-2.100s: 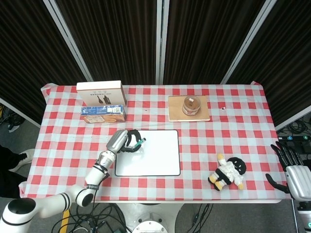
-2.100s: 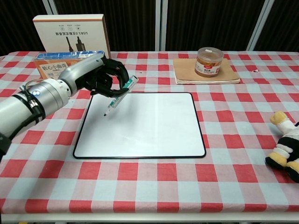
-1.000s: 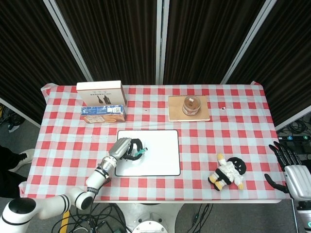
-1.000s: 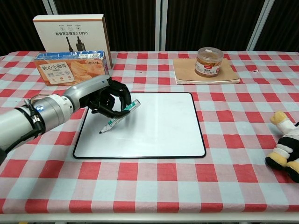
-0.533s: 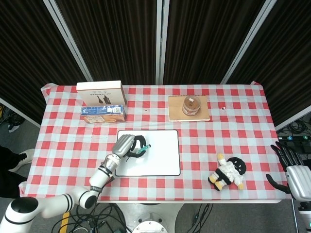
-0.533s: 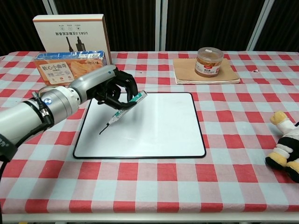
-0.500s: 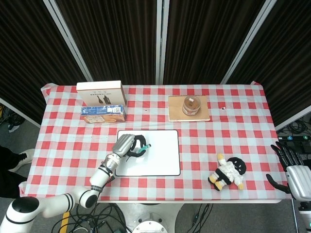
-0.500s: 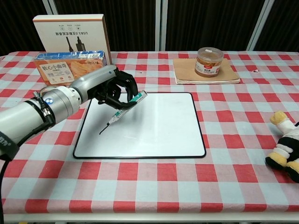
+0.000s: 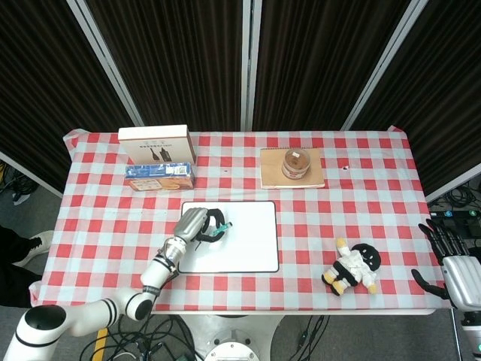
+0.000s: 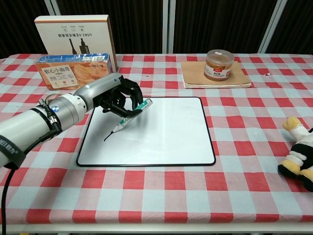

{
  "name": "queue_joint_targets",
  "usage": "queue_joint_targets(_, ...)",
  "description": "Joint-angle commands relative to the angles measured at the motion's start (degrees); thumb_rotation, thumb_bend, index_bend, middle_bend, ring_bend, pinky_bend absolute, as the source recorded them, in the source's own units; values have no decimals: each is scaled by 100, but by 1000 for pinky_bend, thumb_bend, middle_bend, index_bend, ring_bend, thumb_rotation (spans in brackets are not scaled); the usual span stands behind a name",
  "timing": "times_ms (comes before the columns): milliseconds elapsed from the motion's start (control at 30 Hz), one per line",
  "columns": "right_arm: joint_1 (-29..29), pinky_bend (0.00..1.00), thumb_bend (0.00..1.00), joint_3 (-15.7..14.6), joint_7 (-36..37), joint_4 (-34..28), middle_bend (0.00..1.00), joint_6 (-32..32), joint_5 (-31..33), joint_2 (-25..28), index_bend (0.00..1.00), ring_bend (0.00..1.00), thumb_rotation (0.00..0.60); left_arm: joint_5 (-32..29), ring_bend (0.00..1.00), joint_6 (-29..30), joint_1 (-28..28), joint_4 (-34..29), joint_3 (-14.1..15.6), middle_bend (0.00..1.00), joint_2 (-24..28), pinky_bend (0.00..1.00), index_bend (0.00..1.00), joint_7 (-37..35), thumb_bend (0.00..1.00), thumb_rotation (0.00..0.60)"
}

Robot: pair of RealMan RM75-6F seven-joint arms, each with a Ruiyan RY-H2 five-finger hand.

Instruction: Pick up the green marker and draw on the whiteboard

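Note:
My left hand (image 10: 115,95) (image 9: 197,225) grips the green marker (image 10: 131,116), which slants down to the left with its tip touching the whiteboard (image 10: 161,142) (image 9: 248,248). A short dark stroke (image 10: 108,135) runs from the marker tip toward the board's left edge. The hand hovers over the board's upper left part. My right hand (image 9: 451,259) hangs at the table's right edge, fingers spread, holding nothing; the chest view does not show it.
A white box (image 10: 74,33) and a blue snack packet (image 10: 73,70) stand behind the board at left. A jar (image 10: 218,64) sits on a brown pad (image 10: 215,78) at back centre. A plush toy (image 10: 298,154) lies at right.
The left hand carried the marker down the board, then back up and right, leaving a short dark line on the board. In the last half second it barely moved. The right hand stayed put.

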Motion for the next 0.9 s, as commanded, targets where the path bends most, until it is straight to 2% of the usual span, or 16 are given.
queue_joint_targets(33, -5, 0, 200, -1, -10, -13, 0, 5, 0, 10, 0, 0, 600, 2, 738, -6, -6, -3, 2, 579, -31, 867, 528, -5, 444, 600)
queue_joint_targets(333, -64, 0, 200, -17, 4, -26, 0, 52, 28, 62, 0, 0, 600, -34, 738, -84, -134, -107, -45, 579, -326, 867, 528, 127, 444, 600)
queue_joint_targets(500, -100, 0, 200, 5, 58, -13, 0, 153, 14, 91, 0, 0, 600, 109, 734, 139, -197, -310, -140, 576, -274, 867, 525, 279, 444, 600)
queue_joint_targets(733, -69, 0, 199, 2, 101, 19, 0, 146, -56, 56, 0, 0, 600, -14, 733, 359, -16, -870, -312, 569, 574, 865, 520, 710, 444, 600)
queue_joint_targets(900, -48, 0, 199, -12, 143, 73, 0, 138, -109, -4, 0, 0, 600, -437, 733, 67, 88, -898, -67, 564, 1225, 848, 517, 2086, 444, 600)
